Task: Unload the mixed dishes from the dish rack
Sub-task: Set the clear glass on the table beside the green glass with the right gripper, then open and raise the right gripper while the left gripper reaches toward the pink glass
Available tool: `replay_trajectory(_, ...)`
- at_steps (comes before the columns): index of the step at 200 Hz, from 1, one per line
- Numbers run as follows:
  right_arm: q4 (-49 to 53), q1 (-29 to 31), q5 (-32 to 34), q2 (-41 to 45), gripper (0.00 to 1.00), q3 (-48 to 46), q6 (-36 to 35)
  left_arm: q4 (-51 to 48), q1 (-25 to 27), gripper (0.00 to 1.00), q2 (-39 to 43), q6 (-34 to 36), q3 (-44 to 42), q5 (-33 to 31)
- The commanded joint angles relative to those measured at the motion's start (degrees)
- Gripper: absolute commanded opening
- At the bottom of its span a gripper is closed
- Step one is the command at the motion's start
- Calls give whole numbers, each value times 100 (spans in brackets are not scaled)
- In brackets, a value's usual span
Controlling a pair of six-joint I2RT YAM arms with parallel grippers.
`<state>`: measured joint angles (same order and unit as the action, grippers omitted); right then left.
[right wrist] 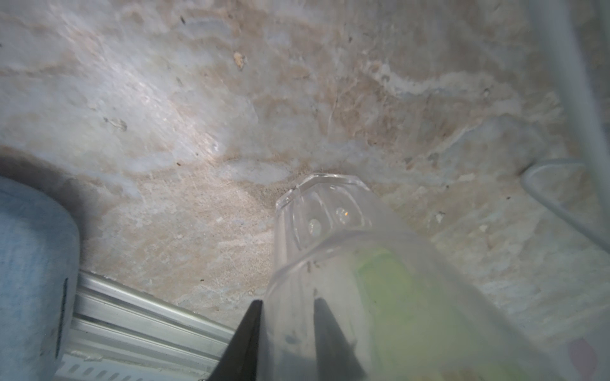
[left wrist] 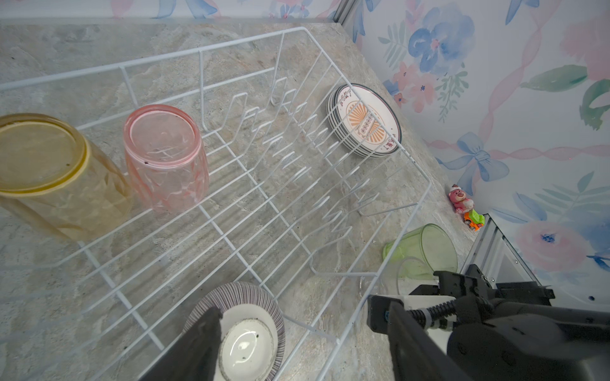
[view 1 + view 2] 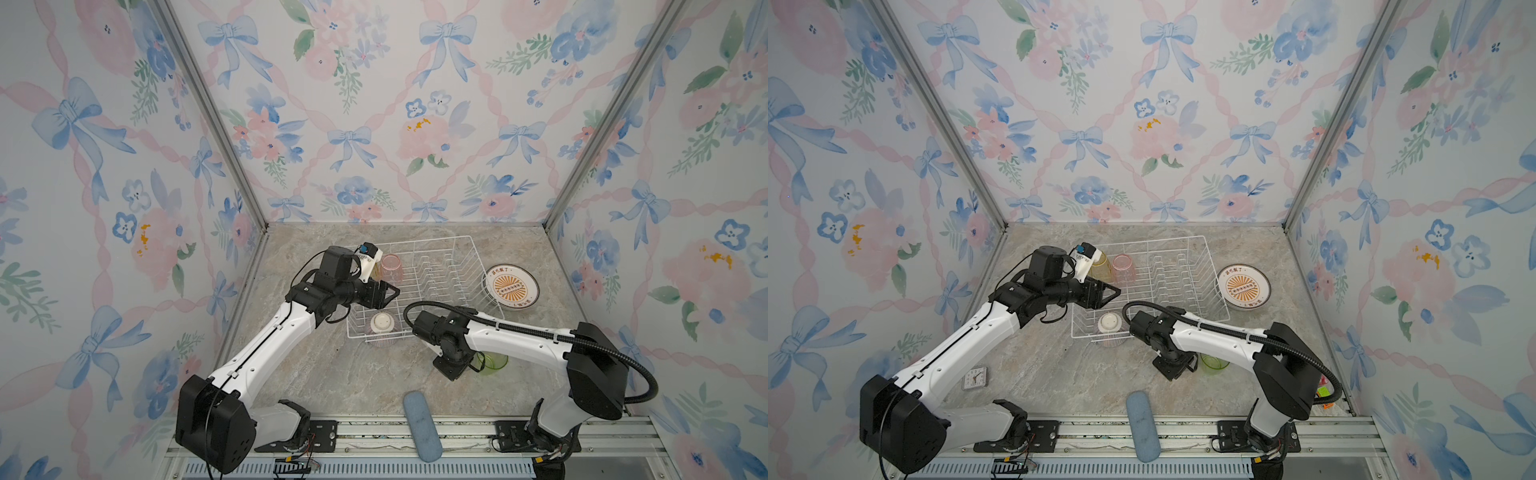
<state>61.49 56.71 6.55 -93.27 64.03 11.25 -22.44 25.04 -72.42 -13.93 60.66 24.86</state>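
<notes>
Pad: one blue-grey pad point(image 3: 422, 428), nearest me, lying across the front edge of the counter point(image 3: 332, 386) and onto the rail.
Clock: one small white square clock point(image 3: 974, 377), showing in a top view, on the counter beside my left arm.
Toys: two, a pink bear point(image 2: 460, 198) and a green-and-orange truck point(image 2: 474, 220), side by side against the right wall.
Tumblers off the rack: two, the green tumbler point(image 3: 493, 362) and the clear tumbler point(image 1: 330, 211), close together on the counter, mouths up, just in front of the rack's near right corner.
Right gripper point(image 1: 287, 303): above the clear tumbler. Its fingers point(image 1: 246, 336) stand narrow, one outside and one inside the tumbler's wall; I cannot tell whether they pinch it.
Bowl: one striped bowl point(image 3: 382, 323), upside down with its white foot up, at the near end of the rack.
Left gripper point(image 3: 388, 294): over the rack's left side, above the bowl, fingers point(image 2: 201, 343) spread wide with nothing between them.
Plates: one stack of plates point(image 3: 510, 286) on the counter just beside the rack's right side; the stacked rims read as five in the left wrist view.
Rack: one white wire rack point(image 3: 440, 249), mid-counter.
Tumblers in the rack: two, the yellow tumbler point(image 2: 49, 171) and the pink tumbler point(image 2: 165, 155), upside down, side by side at its far left end.
</notes>
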Motion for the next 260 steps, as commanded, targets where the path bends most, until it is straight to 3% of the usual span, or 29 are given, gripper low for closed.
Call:
replay_trajectory(1, 12, -81, 123, 180, 32, 13, 116, -57, -42, 75, 88, 31, 21, 47)
replay_trajectory(56, -115, 11, -288, 649, 47, 113, 15, -152, -32, 75, 42, 65, 33, -152)
replay_trajectory(122, -326, -115, -718, 1811, 52, 257, -55, -316, -109, 73, 12, -55, -8, -1149)
replay_trajectory(141, -545, -555, -584, 2276, 56, 204, 86, -396, -156, 71, 15, -125, -74, -1570)
replay_trajectory(172, -1036, -1794, -364, 2944, 58, -89, 323, -640, -222, 70, 14, -180, -181, -2327)
replay_trajectory(202, -1421, -2808, -292, 3441, 60, -358, 442, -697, -384, 70, -133, -195, -311, -2497)
replay_trajectory(226, -1572, -3096, -380, 3687, 62, -441, 440, -653, -530, 68, -284, -202, -298, -2640)
replay_trajectory(260, -1680, -3166, -482, 3689, 63, -479, 418, -616, -503, 70, -828, 145, 369, -2571)
